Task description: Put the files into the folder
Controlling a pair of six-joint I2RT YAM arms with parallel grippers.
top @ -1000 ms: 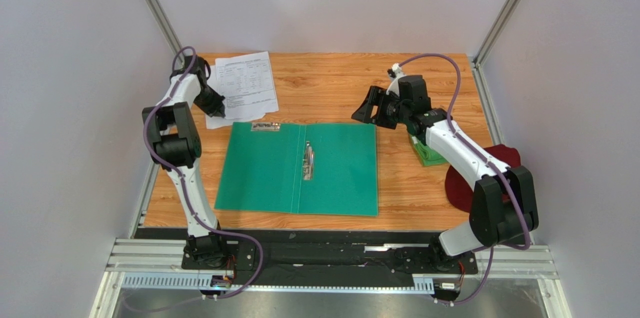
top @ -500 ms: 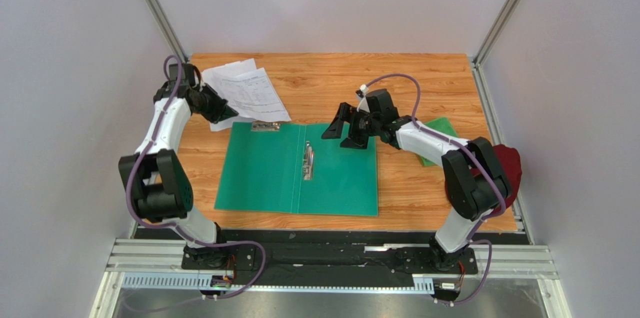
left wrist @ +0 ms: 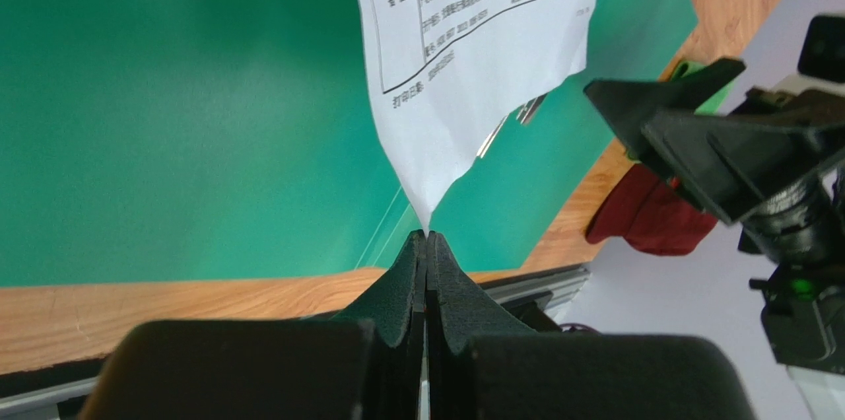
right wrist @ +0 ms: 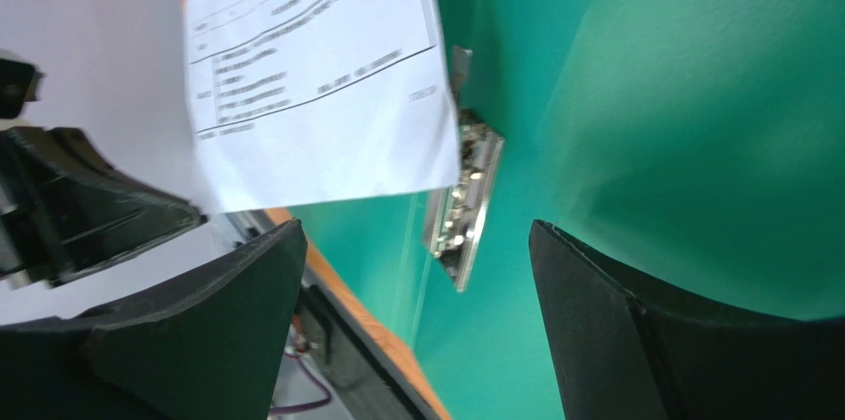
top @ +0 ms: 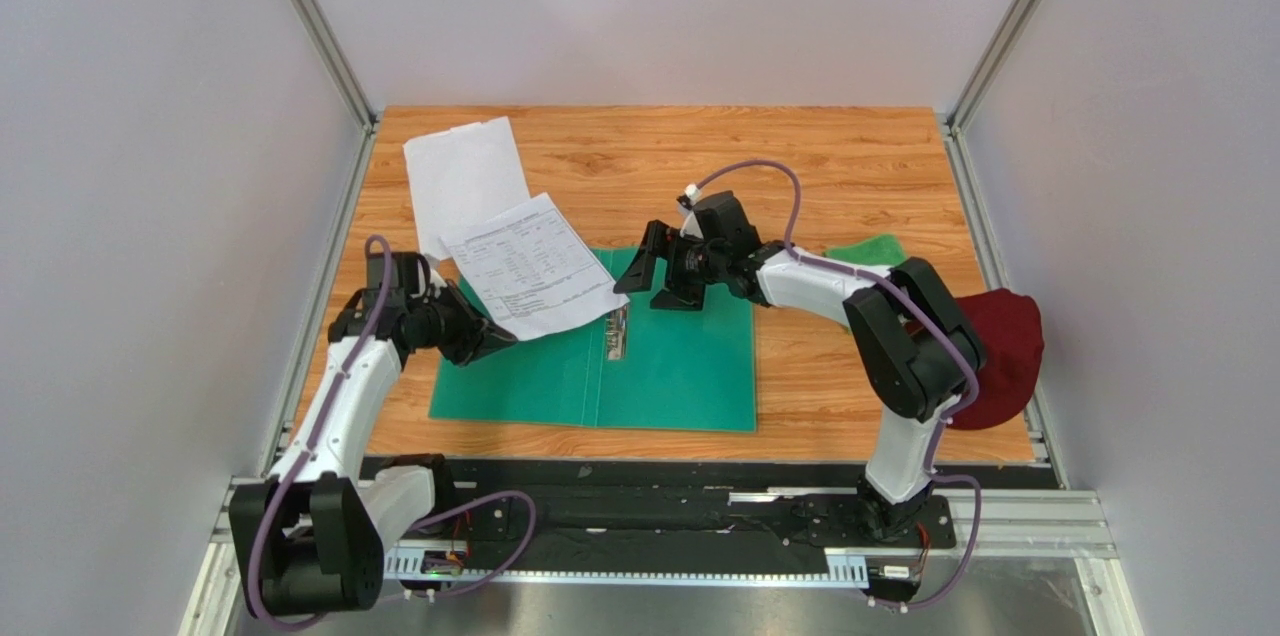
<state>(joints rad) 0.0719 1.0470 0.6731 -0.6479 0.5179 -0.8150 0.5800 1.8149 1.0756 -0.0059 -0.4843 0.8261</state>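
Two sheets are showing in the top view. The white sheet [top: 463, 174] is lying flat on the table [top: 842, 156] at the far left corner, overlapped by the printed sheet [top: 534, 264]. The printed sheet is slanting across the far left corner of the folder [top: 676, 366], which is lying open near the table's front edge. The left gripper [top: 496, 341] is pinching the printed sheet's near corner. The right gripper [top: 669, 269] is hanging over the folder's far edge beside the clip [top: 616, 329], fingers spread and holding nothing. Bare wood is lying open beyond and to the right of the folder, up to a green cloth [top: 872, 249] and a dark red cloth [top: 999, 344].

In the left wrist view, the left gripper [left wrist: 427, 242] is pressing its fingers together on the sheet's tip [left wrist: 476, 34], above the folder [left wrist: 149, 93].

In the right wrist view, the right gripper [right wrist: 415, 242] is straddling the clip [right wrist: 466, 202], fingers wide apart. The sheet's edge [right wrist: 317, 93] is ending just beside the clip.
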